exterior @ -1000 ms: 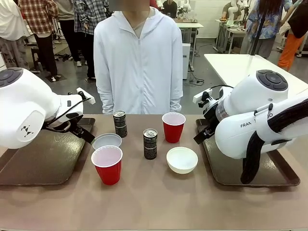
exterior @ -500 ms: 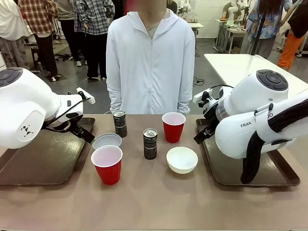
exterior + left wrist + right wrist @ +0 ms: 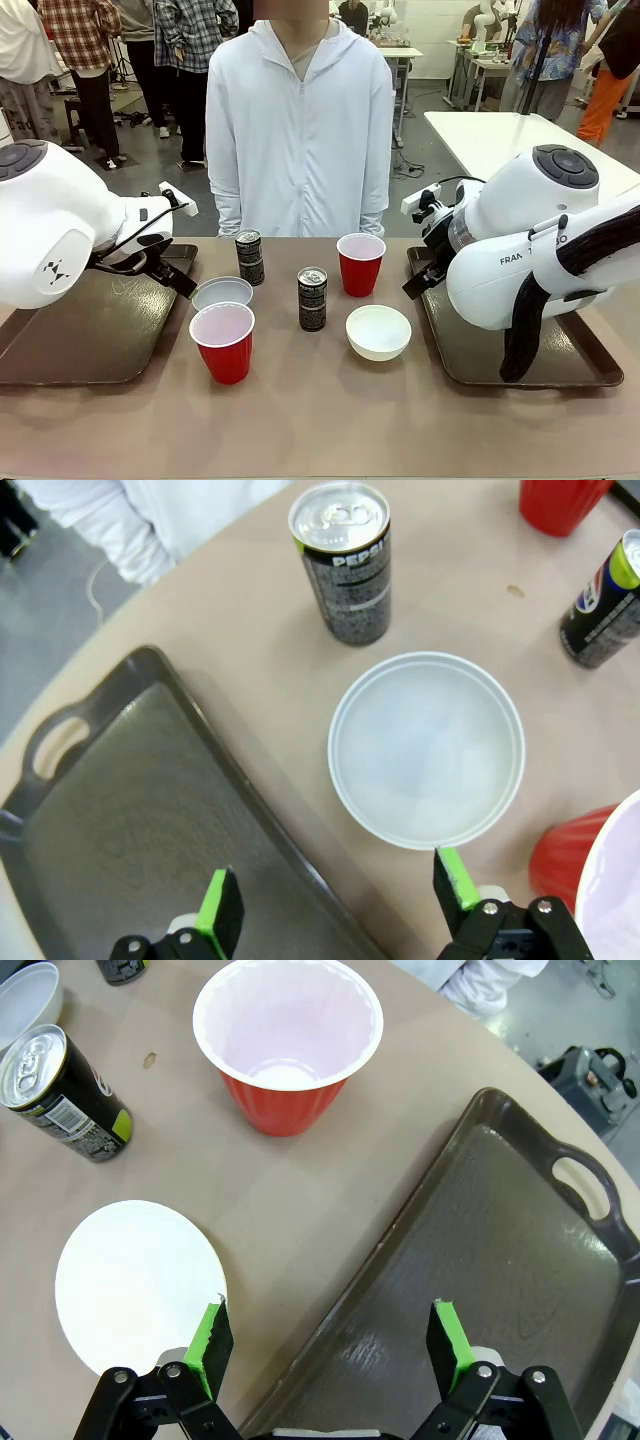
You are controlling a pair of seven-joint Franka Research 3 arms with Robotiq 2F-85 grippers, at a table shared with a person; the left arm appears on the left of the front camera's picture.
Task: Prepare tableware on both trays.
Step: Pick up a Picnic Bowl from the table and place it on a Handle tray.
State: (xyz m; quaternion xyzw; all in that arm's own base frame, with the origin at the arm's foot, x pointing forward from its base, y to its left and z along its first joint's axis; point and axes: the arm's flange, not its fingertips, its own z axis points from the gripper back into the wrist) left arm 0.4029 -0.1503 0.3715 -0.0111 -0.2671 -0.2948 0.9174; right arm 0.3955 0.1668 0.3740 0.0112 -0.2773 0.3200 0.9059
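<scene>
Pincers: both hanging with fingers apart, holding nothing.
Left pincer (image 3: 337, 890): hovering over left tray (image 3: 130, 800) rim; bowl (image 3: 425, 748) lying just ahead on tabletop (image 3: 250, 680).
Right pincer (image 3: 330, 1343): hovering over right tray (image 3: 480, 1260) rim; second bowl (image 3: 135, 1285) lying just beside one finger.

"PEPSI" is printed in white on the black can (image 3: 345, 565) on the worktop; the letters "FRAN" are seen on the white right arm (image 3: 520, 252).

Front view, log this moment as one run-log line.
left tray bare | right tray bare | near cup, far cup, left bowl, right bowl, far can, near can on table between trays | left jaws open | right jaws open
</scene>
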